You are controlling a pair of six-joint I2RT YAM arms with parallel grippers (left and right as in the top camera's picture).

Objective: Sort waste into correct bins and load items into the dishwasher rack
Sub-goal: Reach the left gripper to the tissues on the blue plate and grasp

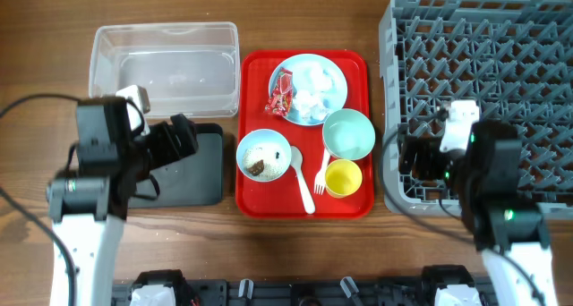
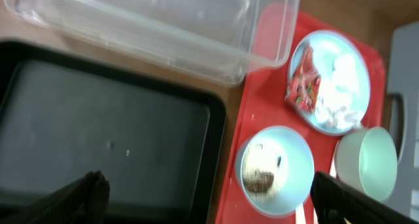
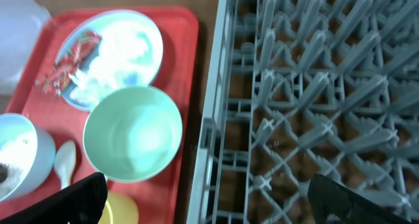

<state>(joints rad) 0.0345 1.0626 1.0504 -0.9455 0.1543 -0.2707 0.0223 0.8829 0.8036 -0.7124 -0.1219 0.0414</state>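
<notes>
On the red tray, the light blue plate (image 1: 337, 74) holds the red wrapper (image 1: 281, 93) and white tissue (image 1: 313, 91). The light blue bowl (image 1: 247, 146) holds rice grains and brown scraps (image 1: 258, 166). The mint bowl (image 1: 348, 133), yellow cup (image 1: 342, 177), white spoon (image 1: 301, 177) and fork (image 1: 320, 167) lie beside them. The clear tub (image 1: 166, 55) and black tray (image 1: 204, 167) sit on the left, the grey rack (image 1: 501, 73) on the right. My left gripper (image 1: 183, 136) is open and empty over the black tray (image 2: 98, 132). My right gripper (image 1: 412, 158) is open and empty over the rack's left edge (image 3: 216, 119).
The flat red tray (image 1: 304, 199) lies between the bins and the rack. Bare wooden table shows along the front edge and at the far left. Cables trail off both arms at the left and right.
</notes>
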